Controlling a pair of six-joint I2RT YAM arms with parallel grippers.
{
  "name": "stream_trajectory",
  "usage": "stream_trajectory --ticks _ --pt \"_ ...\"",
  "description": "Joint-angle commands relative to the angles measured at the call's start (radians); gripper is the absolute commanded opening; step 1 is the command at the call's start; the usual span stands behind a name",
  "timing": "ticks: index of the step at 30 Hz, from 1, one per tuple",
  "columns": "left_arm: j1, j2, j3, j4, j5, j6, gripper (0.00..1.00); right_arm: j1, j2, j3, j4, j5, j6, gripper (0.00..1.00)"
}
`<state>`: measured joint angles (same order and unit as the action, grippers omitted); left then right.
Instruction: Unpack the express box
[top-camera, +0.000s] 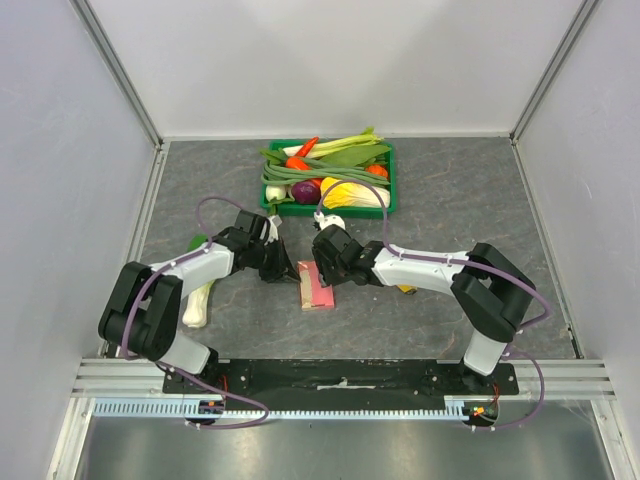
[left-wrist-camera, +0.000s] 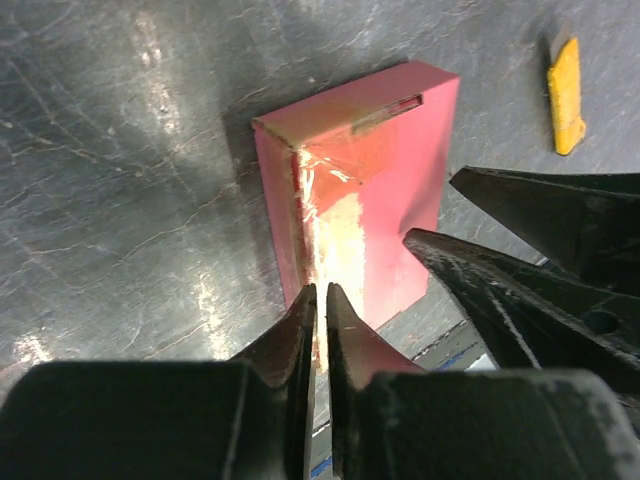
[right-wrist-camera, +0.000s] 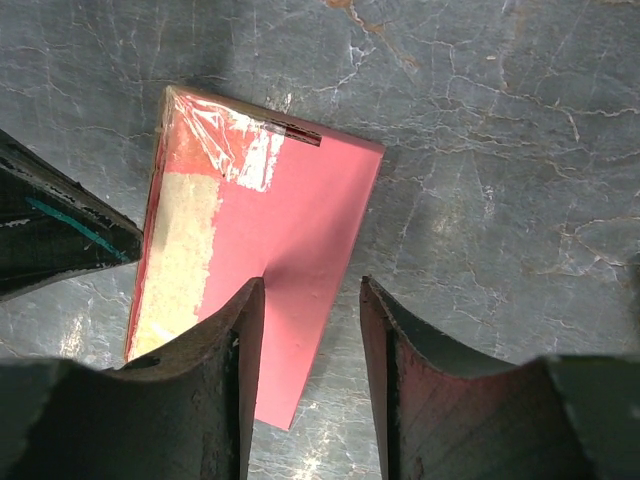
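Pink flat cardboard express box (left-wrist-camera: 390, 180) runs up-frame from my left gripper (left-wrist-camera: 320, 290).
Left jaws nearly closed at its taped edge, hold unclear; right gripper (right-wrist-camera: 310, 285) half-open, empty, astride its long side edge.

A dark grey tabletop (top-camera: 470, 200) with pale marble-like veins fills the middle. White walls enclose it: a back wall (top-camera: 330, 60) at 12 o'clock, a left wall (top-camera: 50, 150) at 9 and a right wall (top-camera: 600, 150) at 3. Aluminium posts (top-camera: 120, 75) rise slanting from the two far corners, at 11 and 1 o'clock. A metal strip (top-camera: 148, 215) runs along the tabletop's 9 o'clock edge. At 6 o'clock a slotted aluminium rail (top-camera: 570, 373) crosses the near edge, with a smooth grey surface (top-camera: 330, 450) below it. The light is even and soft. Up close, the tabletop shows bright glare patches (left-wrist-camera: 150, 60) and fine scratches.
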<state>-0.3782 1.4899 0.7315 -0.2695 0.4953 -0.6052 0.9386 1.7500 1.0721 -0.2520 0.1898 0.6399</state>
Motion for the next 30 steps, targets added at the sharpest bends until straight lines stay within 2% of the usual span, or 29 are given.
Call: stream_trajectory --ticks 1,6,13,20,25,27,30 --pt "0.001 0.024 0.003 -0.014 -0.024 0.028 0.12 0.002 0.016 0.032 0.0 0.017 0.021 0.47" --pt "0.001 0.04 0.005 -0.02 -0.043 0.033 0.11 0.002 0.023 0.031 -0.004 0.014 0.023 0.46" --pt "0.001 0.072 0.0 -0.023 -0.05 0.038 0.17 0.002 0.031 0.035 -0.007 0.014 0.021 0.45" --pt "-0.001 0.07 0.036 -0.164 -0.233 0.051 0.14 0.002 0.045 0.038 -0.02 0.025 0.032 0.45" --pt "0.001 0.075 0.031 -0.183 -0.261 0.047 0.14 0.002 0.054 0.038 -0.027 0.031 0.041 0.44" --pt "0.001 0.078 0.031 -0.166 -0.226 0.045 0.16 0.0 0.055 0.04 -0.029 0.031 0.043 0.44" --pt "0.001 0.066 0.02 -0.12 -0.158 0.035 0.28 0.0 0.057 0.042 -0.03 0.03 0.041 0.44"
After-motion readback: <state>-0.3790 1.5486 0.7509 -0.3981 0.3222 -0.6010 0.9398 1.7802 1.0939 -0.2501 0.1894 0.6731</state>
